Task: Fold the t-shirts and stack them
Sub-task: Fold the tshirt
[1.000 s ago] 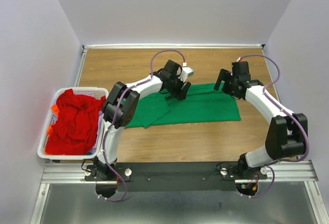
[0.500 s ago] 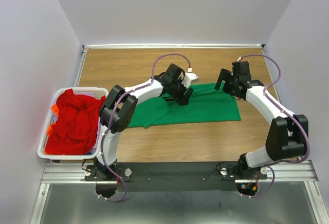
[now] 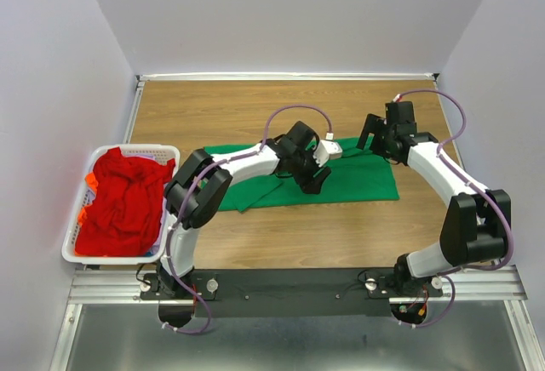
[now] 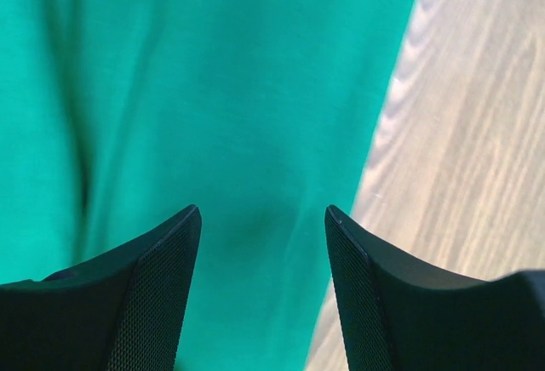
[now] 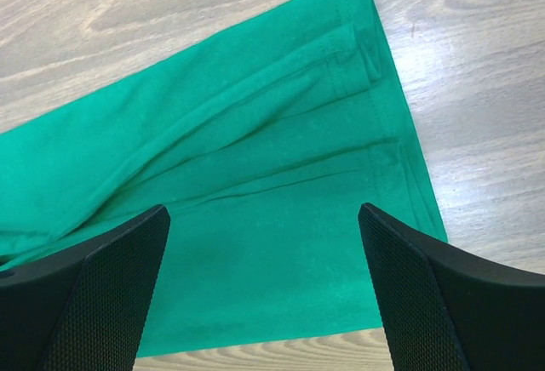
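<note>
Over green t-shirt (image 3: 366,184) spread on counter (image 3: 213,107): left tool (image 4: 262,210) moving, open midway, right tool (image 5: 264,208) wide, nothing gripped. Red t-shirts (image 3: 119,205) heaped in basket (image 3: 136,148).

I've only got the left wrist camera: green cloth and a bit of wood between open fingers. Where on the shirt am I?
Observer: The left gripper is over the middle of the green t-shirt, by its near edge. The shirt lies as a long strip across the table.
Operator: What's the right arm doing?
Observer: The right gripper hangs open and empty over the shirt's right end, near the far corner.
Operator: Any other shirts laid out?
Observer: None on the table. The red t-shirts are heaped in the white basket at the table's left edge.
</note>
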